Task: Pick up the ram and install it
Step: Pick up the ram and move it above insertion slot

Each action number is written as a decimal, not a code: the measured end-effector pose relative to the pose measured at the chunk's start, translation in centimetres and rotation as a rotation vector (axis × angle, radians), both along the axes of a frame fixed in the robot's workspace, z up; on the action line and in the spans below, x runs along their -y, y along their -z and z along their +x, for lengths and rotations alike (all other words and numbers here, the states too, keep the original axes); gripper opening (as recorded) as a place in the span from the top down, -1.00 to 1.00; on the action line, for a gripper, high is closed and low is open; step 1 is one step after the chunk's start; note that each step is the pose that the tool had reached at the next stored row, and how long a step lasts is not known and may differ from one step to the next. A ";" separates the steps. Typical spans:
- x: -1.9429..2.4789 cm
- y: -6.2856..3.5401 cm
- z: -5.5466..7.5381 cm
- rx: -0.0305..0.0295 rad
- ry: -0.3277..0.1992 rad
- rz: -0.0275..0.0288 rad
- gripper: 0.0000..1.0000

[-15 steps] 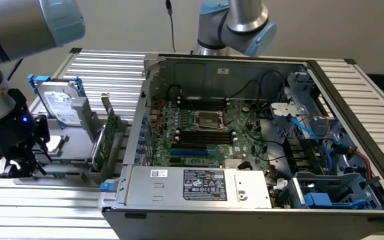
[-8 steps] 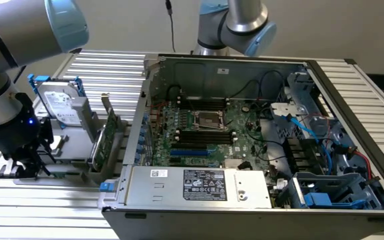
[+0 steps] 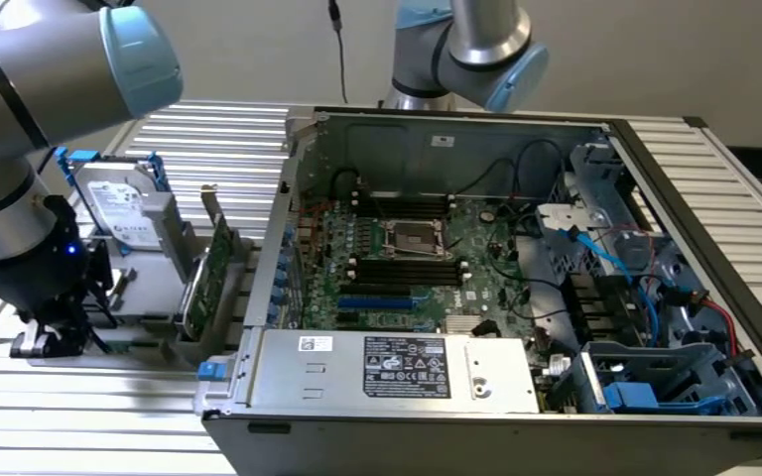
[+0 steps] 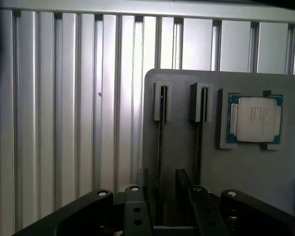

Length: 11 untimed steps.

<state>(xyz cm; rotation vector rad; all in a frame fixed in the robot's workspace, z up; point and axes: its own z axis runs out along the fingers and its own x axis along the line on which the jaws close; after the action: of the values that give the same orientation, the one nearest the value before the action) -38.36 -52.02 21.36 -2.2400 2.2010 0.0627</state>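
Observation:
Two thin ram sticks stand on edge in the slots of a grey holder. One ram stick runs straight down between my fingertips; the other stands one slot over. My gripper is open, with a black finger on either side of the first stick and a small gap showing on both sides. In the exterior view the gripper is low over the holder, at that view's left, outside the open computer case. The motherboard's black memory slots lie inside the case.
A processor chip sits in a recess of the holder beside the sticks. A hard drive and a green expansion card stand upright between my arm and the case. A second arm rises behind the case. Ribbed aluminium table lies around.

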 end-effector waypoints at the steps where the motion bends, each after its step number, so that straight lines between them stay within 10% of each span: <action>1: 0.00 0.17 0.0 0.0000 0.000 0.0000 0.27; 11: 0.00 1.39 0.0 0.0000 0.000 0.0000 0.27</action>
<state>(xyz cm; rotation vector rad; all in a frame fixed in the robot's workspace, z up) -38.35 -52.03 19.97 -2.2402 2.2007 0.0627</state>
